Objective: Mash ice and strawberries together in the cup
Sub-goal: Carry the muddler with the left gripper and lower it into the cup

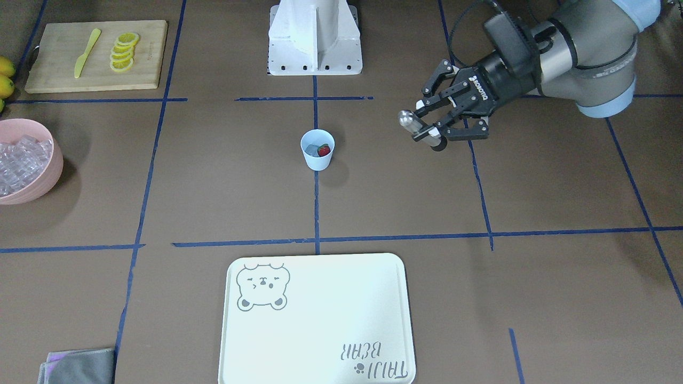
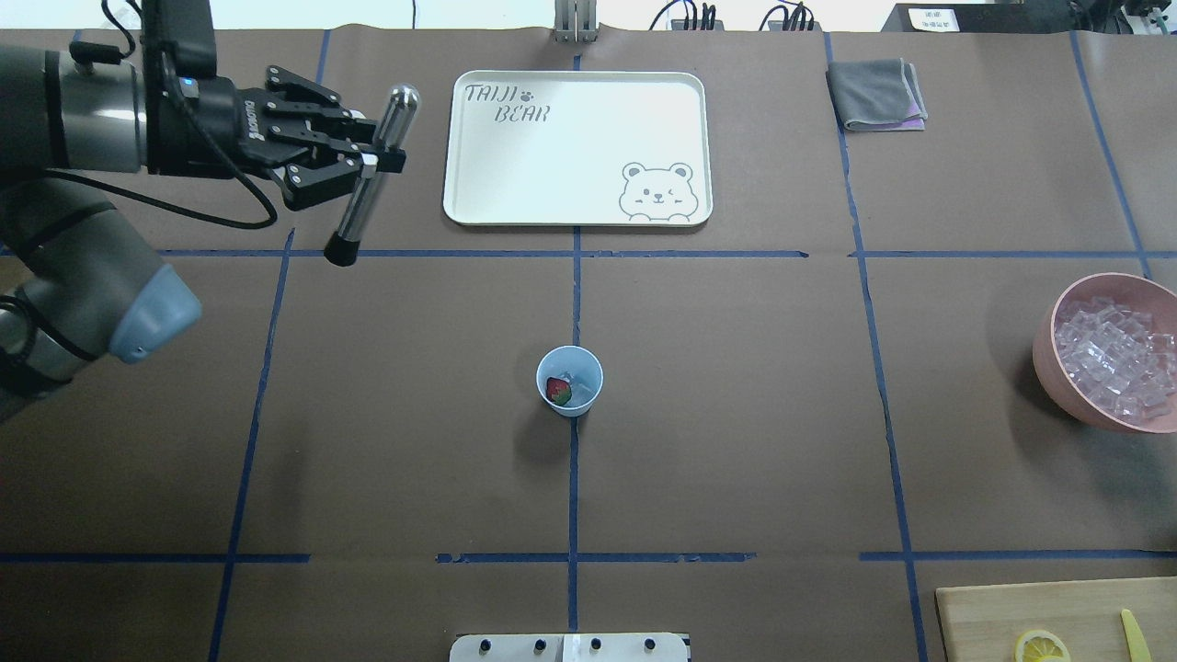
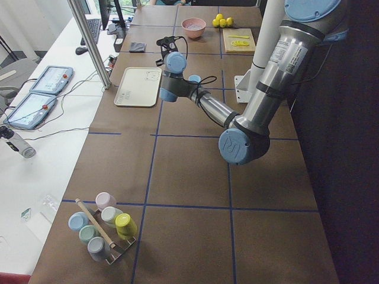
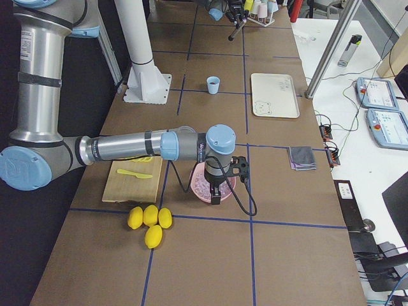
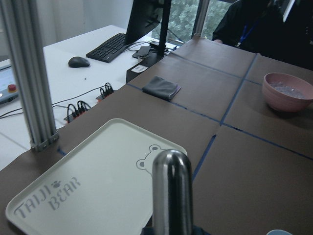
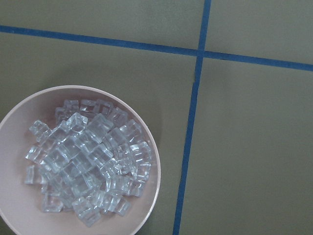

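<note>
**Cup** [image 2: 596,372], pale blue plastic: one. Set upright at the table's centre on a tape line, well apart from everything else. Probably put there for equal reach by both arms.

**Strawberry** [image 2: 557,391]: one. Lies inside the cup against its wall, whole, not yet mashed.

**Ice** [image 1: 314,149] in the cup: at least one cube beside the berry. Exact count not readable.

**Muddler** [image 2: 354,211], steel rod with black foot: one. Clamped mid-shaft in the left gripper [image 2: 370,165], fingers closed on it, foot slanting down and polished end up. Held in the air near the tray's corner, well apart from the cup. Judged ready to be carried over the cup and pressed in foot first.

**Right gripper** [image 4: 215,194]: one. Hangs over the pink bowl, far from the cup, presumably out of the muddler's way. Its fingers are open.

**Pink bowl** [image 2: 1044,354]: one. Stands at the table's right side, heaped with ice cubes [image 6: 88,161], too many to count. Reads as the supply.

**Tray** [image 2: 570,147], bear print: one, on the far side.

**Grey cloth** [image 2: 876,95]: one, folded, beside the tray.

**Cutting board** [image 1: 64,64]: one. Carries one yellow knife [image 1: 87,52] and about five overlapping lemon slices [image 1: 122,52].

**Whole lemons** [image 4: 150,215]: four, clustered just beside the board.
</note>
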Robot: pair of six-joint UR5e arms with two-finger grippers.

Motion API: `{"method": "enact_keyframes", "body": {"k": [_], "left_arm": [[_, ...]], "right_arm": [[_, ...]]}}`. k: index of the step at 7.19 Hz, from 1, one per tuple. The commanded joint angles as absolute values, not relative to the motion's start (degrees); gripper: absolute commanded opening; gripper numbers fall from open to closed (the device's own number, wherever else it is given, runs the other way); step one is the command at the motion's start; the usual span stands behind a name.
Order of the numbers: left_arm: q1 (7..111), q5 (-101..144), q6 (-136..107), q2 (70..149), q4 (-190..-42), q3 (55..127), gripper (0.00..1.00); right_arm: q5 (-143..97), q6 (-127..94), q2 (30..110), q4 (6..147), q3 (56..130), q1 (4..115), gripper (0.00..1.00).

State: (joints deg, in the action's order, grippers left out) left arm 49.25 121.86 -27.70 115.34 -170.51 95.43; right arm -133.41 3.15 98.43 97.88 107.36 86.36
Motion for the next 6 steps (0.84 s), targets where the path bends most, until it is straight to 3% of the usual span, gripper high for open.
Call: {"method": "enact_keyframes", "body": {"k": [1, 4, 6], "left_arm": [[35.14, 102.41, -27.69, 115.49, -182.15, 94.84, 0.01], [27.79, 91.34, -27.6, 116.28, -185.89, 93.35, 0.01], [24.46, 84.86, -27.51, 118.56, -190.08, 87.31, 0.01]], "right_arm": [[-133.42, 3.16, 98.44, 97.82, 107.4, 86.4, 0.99], [-133.42, 3.16, 98.26, 97.82, 107.49, 86.4, 0.99], [-133.42, 3.16, 98.26, 97.82, 107.49, 86.4, 0.99]]}}
